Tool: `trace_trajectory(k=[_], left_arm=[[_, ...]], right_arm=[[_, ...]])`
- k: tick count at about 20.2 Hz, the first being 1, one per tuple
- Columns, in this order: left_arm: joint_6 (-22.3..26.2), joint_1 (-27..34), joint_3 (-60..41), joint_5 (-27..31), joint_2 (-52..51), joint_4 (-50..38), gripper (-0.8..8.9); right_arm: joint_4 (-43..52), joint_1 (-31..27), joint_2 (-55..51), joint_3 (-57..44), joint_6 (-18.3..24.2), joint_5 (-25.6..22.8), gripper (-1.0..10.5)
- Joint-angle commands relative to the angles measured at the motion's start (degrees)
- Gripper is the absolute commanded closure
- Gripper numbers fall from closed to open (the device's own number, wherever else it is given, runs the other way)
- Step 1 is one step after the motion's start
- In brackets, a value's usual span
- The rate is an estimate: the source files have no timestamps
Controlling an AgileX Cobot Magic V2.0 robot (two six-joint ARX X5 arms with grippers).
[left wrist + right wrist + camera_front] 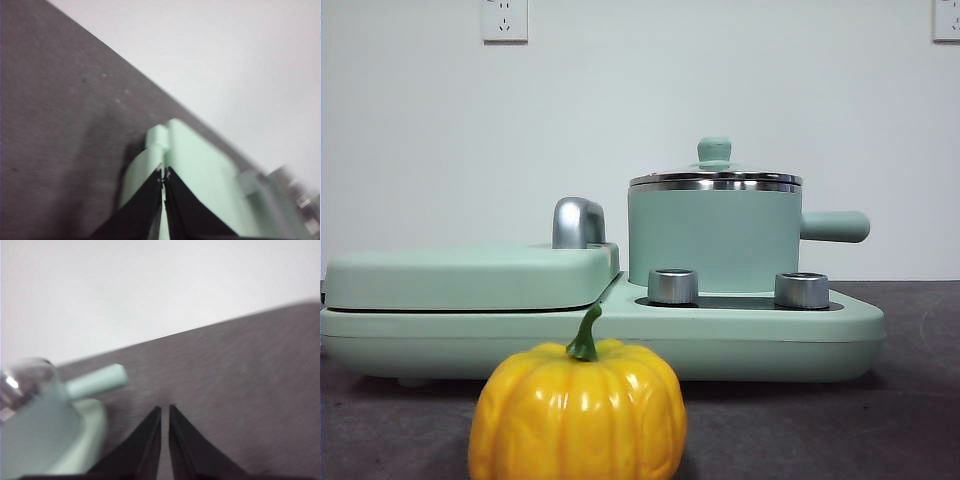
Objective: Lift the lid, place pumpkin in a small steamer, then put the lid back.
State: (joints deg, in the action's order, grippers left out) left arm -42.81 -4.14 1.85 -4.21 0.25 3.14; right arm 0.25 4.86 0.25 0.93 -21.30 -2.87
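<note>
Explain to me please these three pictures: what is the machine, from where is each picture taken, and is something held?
This is a robot with two arms at a table. The front view looks level across the table: a yellow pumpkin lies nearest, behind it a mint-green appliance base carrying the small steamer, with the lid on. The other two pictures come from cameras on the wrists. The left pincer is shut and holds nothing; the base shows past it. The right pincer is also shut and holds nothing, with the steamer's side handle nearby. Neither arm appears in the front view.
</note>
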Motion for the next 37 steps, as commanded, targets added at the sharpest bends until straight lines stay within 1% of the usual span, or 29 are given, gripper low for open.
trace_trajectory(k=[1, 3, 4, 5, 7, 8, 10, 12, 13, 16, 19, 24, 31, 35, 37], left_arm=[[-6.1, 0.0, -1.1, 0.1, -0.1, -6.5, 8.07], [-5.9, 0.0, -0.9, 0.1, -0.1, -11.8, 8.07], [-6.0, 0.0, -0.6, 0.1, -0.1, -13.8, 8.06], [-6.0, 0.0, -0.1, 0.1, -0.1, -15.1, 8.06], [-5.9, 0.0, 1.4, 0.1, 0.0, -15.0, 8.06], [-5.9, 0.0, 2.4, 0.1, 0.0, -14.1, 8.05], [-5.9, 0.0, 4.5, 0.1, 0.1, -11.3, 8.04], [-5.7, 0.0, 7.1, 0.1, 0.3, -7.6, 8.04], [-4.8, 0.0, 8.7, 0.1, 0.5, -5.6, 8.04], [0.6, 0.0, 14.0, -0.4, 1.4, 1.0, 8.04], [6.6, 0.0, 20.0, -0.3, 3.4, 7.9, 8.04], [15.8, 0.0, 30.0, -1.5, 9.2, 16.5, 8.04], [26.1, 0.0, 38.7, -6.4, 18.9, 19.8, 8.04], [29.1, -0.1, 42.0, -10.5, 24.5, 20.1, 8.04], [30.6, -0.1, 43.5, -12.6, 27.2, 20.1, 8.04]], right_arm=[[0.6, 0.2, 0.0, 0.9, -17.9, 2.4, 9.2], [0.6, 0.2, 0.0, 1.7, -21.2, 5.5, 9.3], [0.6, 0.2, 0.0, 2.1, -22.2, 7.0, 9.4], [0.6, 0.2, 0.0, 2.7, -23.0, 8.9, 9.4], [0.6, 0.2, 0.0, 4.1, -23.7, 12.5, 9.4], [0.6, 0.2, 0.0, 5.0, -23.7, 14.5, 9.4], [0.6, 0.2, 0.0, 7.0, -23.4, 16.9, 9.4], [0.5, 0.2, 0.3, 9.3, -22.3, 18.1, 9.4], [0.5, 0.2, 0.7, 10.7, -21.3, 18.3, 9.4], [-0.9, 0.2, 2.1, 14.7, -18.9, 19.7, 9.4], [-4.5, 0.2, 5.0, 19.5, -15.0, 21.5, 9.4], [-9.6, 0.2, 11.8, 27.1, -5.4, 25.5, 9.4], [-13.1, 0.3, 22.3, 35.4, 7.5, 28.9, 9.4], [-16.3, 0.3, 27.8, 39.6, 15.9, 29.9, 9.4], [-18.5, 0.3, 30.3, 41.5, 19.1, 29.9, 9.4]])
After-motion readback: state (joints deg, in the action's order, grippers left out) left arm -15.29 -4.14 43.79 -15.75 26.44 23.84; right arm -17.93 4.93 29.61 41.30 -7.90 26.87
